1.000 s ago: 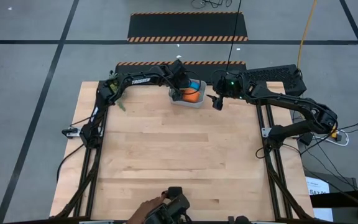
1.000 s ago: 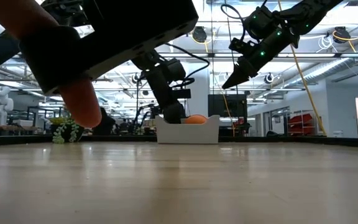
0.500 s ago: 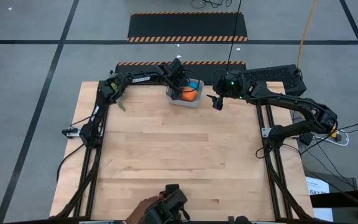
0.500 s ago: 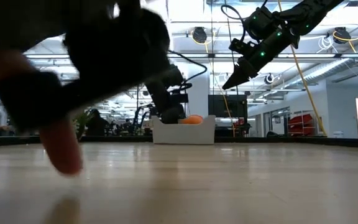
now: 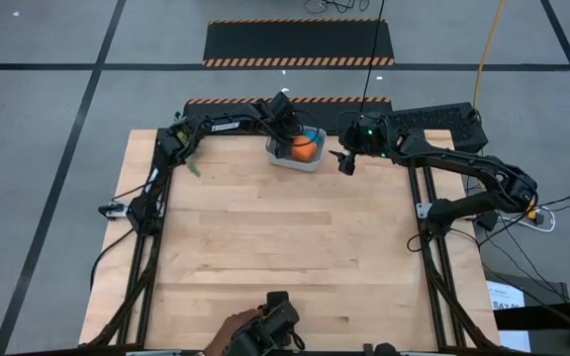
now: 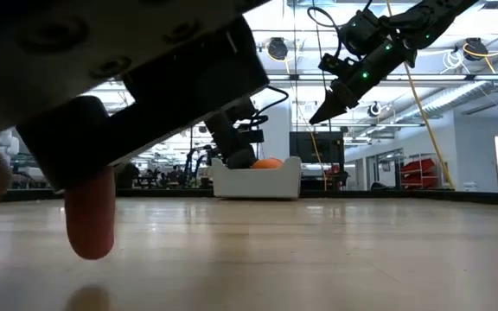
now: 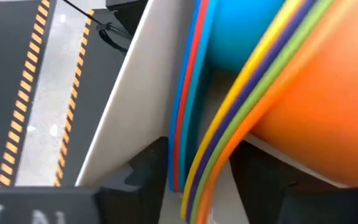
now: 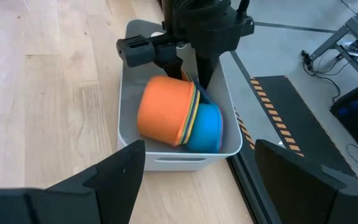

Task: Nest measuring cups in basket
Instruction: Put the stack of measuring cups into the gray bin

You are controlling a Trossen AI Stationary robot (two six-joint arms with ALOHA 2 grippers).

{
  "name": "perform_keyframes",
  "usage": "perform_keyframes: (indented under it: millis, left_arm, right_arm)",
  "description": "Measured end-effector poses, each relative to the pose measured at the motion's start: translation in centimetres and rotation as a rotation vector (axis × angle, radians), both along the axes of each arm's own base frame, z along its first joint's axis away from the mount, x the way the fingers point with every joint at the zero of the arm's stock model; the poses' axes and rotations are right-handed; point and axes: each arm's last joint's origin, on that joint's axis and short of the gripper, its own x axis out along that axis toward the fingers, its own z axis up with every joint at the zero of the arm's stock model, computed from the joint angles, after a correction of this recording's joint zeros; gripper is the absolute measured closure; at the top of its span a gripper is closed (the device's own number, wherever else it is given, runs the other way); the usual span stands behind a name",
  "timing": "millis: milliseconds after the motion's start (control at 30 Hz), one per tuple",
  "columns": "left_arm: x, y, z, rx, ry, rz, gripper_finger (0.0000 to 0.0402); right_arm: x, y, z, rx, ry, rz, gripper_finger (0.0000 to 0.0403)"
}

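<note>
**Cups lie stacked in the basket, left pincer down among them**

High view: your surface (image 5: 285, 237) is pale wood planks on a grey floor with black lines and hazard-striped mats. The basket (image 5: 287, 158) sits at the far edge, middle. The left arm stretches along that edge, and its left pincer (image 5: 290, 138) reaches down into the basket, where the cups (image 5: 305, 146) show orange and blue. The right pincer (image 5: 345, 161) hangs just beside the basket on its right, apart from it. At the near edge you see a person's hand (image 5: 234, 334) on a dark device.

Low view: a large, bright hall lies behind the surface. A dark box and a fingertip (image 6: 89, 220) fill the near left. The basket is white, smooth, with rounded corners; an orange dome rises above its rim. The right pincer hovers high, tilted down.

Left wrist view: the dark fingers (image 7: 145, 180) flank the cups' thin stacked rims, half closed; you cannot tell whether they grip.

Right wrist view: the cups lie on their side, nested, orange outermost beside blue. This pincer's own fingers (image 8: 114, 174) stand spread wide, holding nothing.
</note>
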Motion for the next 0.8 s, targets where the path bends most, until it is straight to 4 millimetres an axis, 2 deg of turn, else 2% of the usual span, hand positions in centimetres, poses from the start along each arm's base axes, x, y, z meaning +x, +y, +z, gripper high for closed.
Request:
perform_keyframes:
  millis: [167, 300, 567, 800]
  left_arm:
    - [0.1, -0.2, 0.2, 0.026, 0.014, 0.016, 0.0282]
    - [-0.1, -0.5, 0.8, 0.058, 0.052, 0.058, 0.0291]
    - [-0.2, -1.4, 4.0, 0.093, 0.016, 0.088, 0.0222]
    - [-0.3, -2.2, 5.6, 0.134, 0.024, 0.068, 0.0177]
  right_arm:
    - [0.0, 0.0, 0.0, 0.0, 0.0, 0.0, 0.0106]
    - [0.0, 0.0, 0.0, -0.004, 0.002, 0.004, 0.0106]
    - [0.0, 0.0, 0.0, -0.019, 0.012, 0.014, 0.0106]
    - [0.1, 0.0, 0.1, -0.044, 0.01, 0.025, 0.0106]
